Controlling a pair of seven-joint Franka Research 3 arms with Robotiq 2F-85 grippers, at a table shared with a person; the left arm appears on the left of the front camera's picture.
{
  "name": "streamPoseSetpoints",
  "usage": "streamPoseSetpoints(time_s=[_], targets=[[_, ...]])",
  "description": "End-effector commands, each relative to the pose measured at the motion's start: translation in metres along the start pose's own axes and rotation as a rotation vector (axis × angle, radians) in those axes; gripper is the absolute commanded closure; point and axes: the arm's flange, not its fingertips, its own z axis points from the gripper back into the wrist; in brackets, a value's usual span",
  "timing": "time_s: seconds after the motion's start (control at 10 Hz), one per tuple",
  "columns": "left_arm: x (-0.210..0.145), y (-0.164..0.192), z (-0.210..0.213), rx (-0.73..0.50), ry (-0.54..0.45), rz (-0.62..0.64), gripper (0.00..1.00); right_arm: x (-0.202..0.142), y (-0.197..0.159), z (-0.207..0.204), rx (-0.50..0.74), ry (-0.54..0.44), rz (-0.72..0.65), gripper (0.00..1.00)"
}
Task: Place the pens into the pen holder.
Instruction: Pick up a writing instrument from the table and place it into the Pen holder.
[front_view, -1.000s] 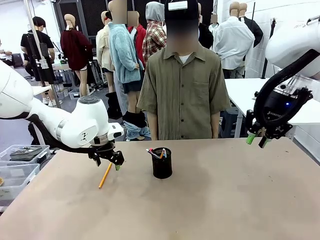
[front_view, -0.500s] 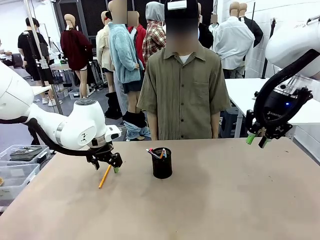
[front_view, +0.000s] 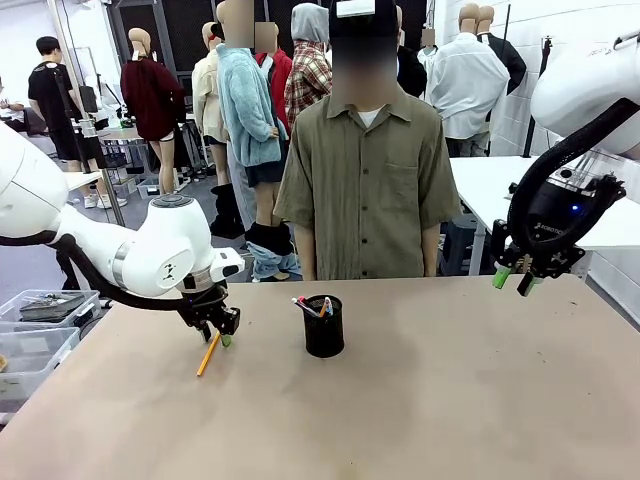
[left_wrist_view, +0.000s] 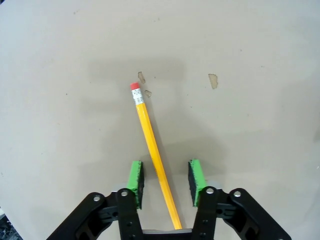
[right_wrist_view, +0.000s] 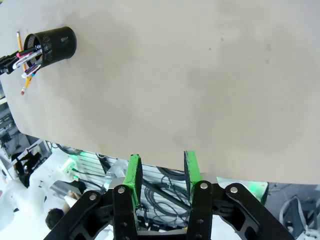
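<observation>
Several pens (front_view: 312, 304) already stand in the pen holder (front_view: 324, 330) mid-desk. One yellow pencil (left_wrist_view: 149, 142) remains near the desk's left edge. My left gripper (left_wrist_view: 165, 166) straddles it, jaws not touching it. My right gripper (right_wrist_view: 161, 170) hangs parted and empty.

L arm (front_view: 160, 262) is brought in low from the left, wrist bent down. L gripper (front_view: 221, 338) is set right at the table (front_view: 420, 400), fingers pointed down; in wrist view its green pads (left_wrist_view: 135, 176) are seen part-way apart. R arm (front_view: 590, 90) is held high at right. R gripper (front_view: 514, 280) is hung well above the table, fingers down and slightly tilted, jaws apart.
</observation>
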Motion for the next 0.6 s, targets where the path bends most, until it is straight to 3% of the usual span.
streamPoseSetpoints(time_s=[0.0, 0.5], targets=[[-0.0002, 0.0055, -0.0066, -0.017, 0.047, -0.018, 1.00, -0.0020, -0.0017, -0.0044, 0.006, -0.017, 0.017, 0.55], [-0.0024, 0.0085, -0.0068, -0.024, 0.080, -0.029, 1.00, -0.0020, -0.0017, -0.0044, 0.006, -0.017, 0.017, 0.55]])
